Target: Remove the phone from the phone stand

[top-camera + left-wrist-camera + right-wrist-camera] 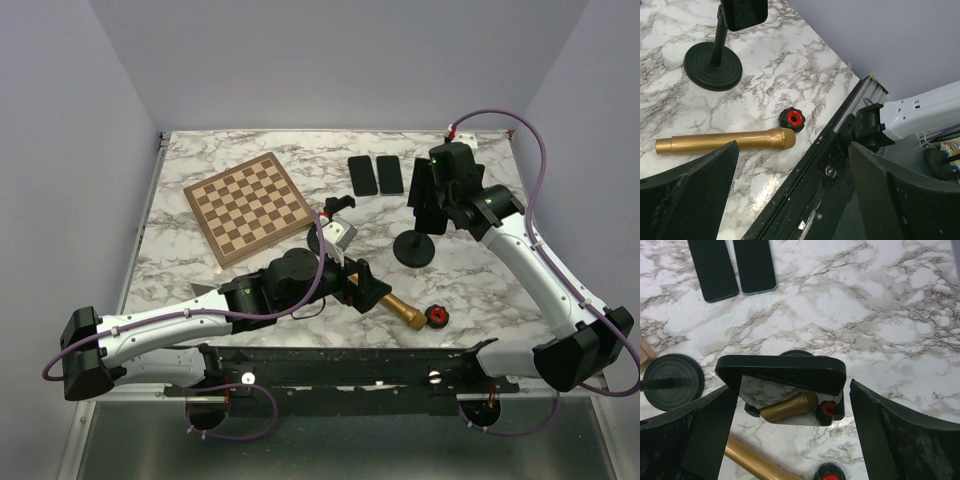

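Closest in, the left pincer (794, 155) hangs released and empty over the near edge of the worktop (470, 260), beside a gold microphone (725, 142) and a red knob (791, 120). Farther back on the right, the phone (780, 369) sits atop the phone stand (414, 248). The right pincer (793, 386), plainly the nearer, brackets its top edge with fingers spread, and a sliver of marble shows by one finger, so I judge it unclenched. Its long axis seems to run down away from that pincer toward the stand's base, so the pull should go back up along it.
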`<action>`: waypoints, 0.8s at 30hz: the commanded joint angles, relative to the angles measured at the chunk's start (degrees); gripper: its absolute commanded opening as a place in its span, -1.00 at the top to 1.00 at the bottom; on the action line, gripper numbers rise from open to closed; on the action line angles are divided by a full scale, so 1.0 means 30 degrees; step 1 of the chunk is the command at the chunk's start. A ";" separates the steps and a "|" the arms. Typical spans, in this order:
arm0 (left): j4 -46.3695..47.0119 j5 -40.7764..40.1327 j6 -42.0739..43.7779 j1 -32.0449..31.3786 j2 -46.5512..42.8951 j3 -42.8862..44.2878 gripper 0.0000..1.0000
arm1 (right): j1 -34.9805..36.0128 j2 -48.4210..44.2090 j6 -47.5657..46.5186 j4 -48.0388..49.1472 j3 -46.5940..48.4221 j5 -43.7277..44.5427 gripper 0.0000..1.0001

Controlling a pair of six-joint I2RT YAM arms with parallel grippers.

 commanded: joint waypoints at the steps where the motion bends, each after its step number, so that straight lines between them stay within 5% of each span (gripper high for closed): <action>1: -0.0124 -0.0578 -0.0196 -0.0121 -0.0326 -0.0129 -0.97 | 0.0308 0.0204 0.0745 -0.0797 0.0686 0.2041 -0.94; 19: -0.0477 -0.1144 -0.0312 -0.0112 -0.0328 -0.0048 -0.97 | 0.0434 0.0884 0.0463 0.0285 0.0317 0.1833 -0.81; 21: -0.0475 -0.1339 -0.0412 -0.0124 -0.0240 0.0070 -0.97 | 0.0481 0.0797 0.0382 0.0414 0.0231 0.1861 -0.75; 24: -0.1188 -0.1472 -0.0544 -0.0090 0.0013 0.0420 -0.97 | 0.0516 0.0651 0.0026 0.0778 0.0099 0.1517 -0.34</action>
